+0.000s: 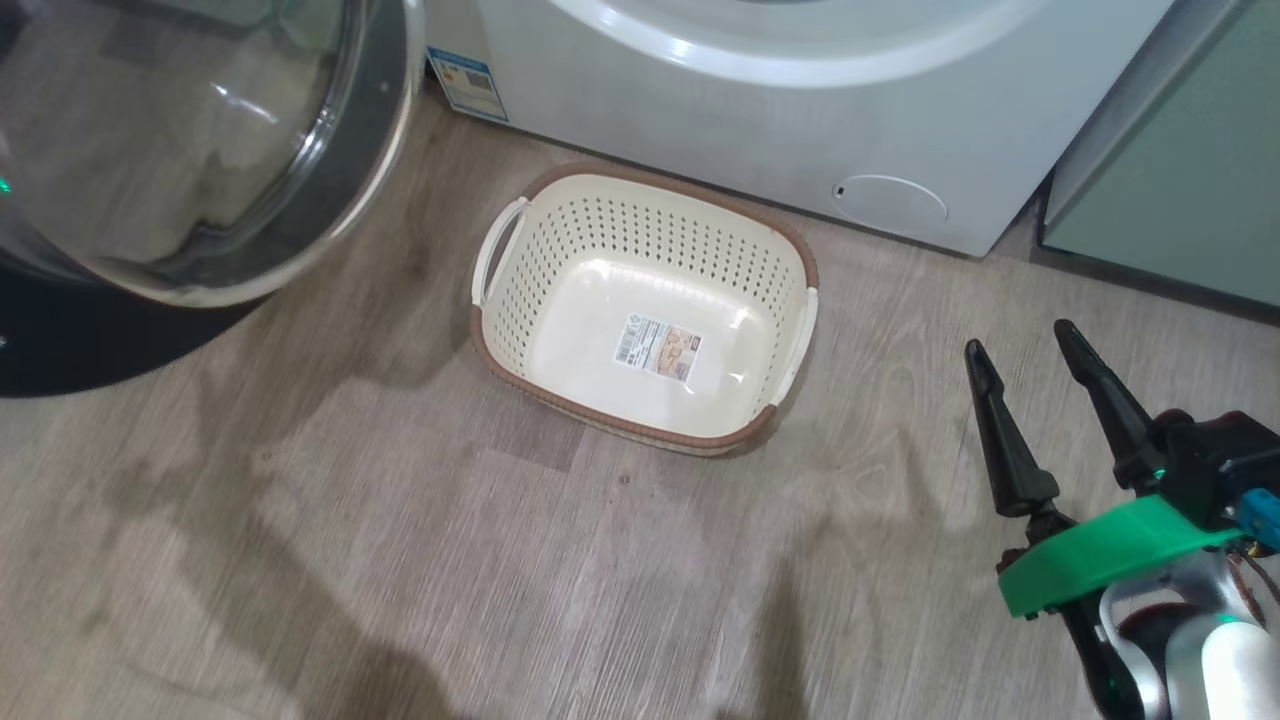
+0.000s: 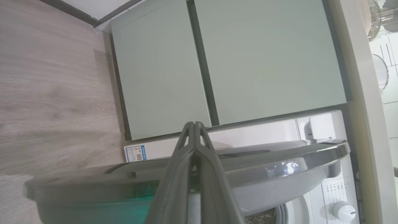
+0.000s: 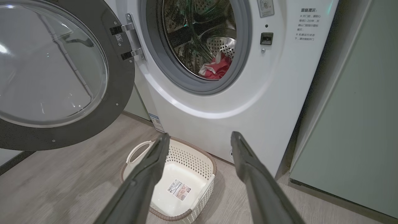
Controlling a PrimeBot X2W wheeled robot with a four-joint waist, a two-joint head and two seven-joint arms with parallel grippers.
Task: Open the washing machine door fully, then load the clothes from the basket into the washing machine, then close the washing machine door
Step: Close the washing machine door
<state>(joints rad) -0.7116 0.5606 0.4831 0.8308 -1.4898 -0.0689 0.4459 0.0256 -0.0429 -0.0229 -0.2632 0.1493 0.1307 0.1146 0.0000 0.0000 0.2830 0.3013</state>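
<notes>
**Door** (image 3: pixel 53 68) stands wide open on its hinge, left of the washing machine (image 3: pixel 217 105). Red clothes (image 3: pixel 217 67) lie low in the drum (image 3: pixel 199 31), just behind the grey gasket (image 3: pixel 192 87). The basket (image 1: pixel 645 305) rests on the wooden floor (image 1: pixel 350 520) close before the machine, its label (image 1: pixel 657 347) showing. Right gripper (image 1: pixel 1020 337), fingers apart, hovers right of the basket. Left gripper (image 2: pixel 193 123), fingers pressed together, lies across the door's rim; contact cannot be told. Green cabinets (image 2: pixel 161 68) stand beyond.
</notes>
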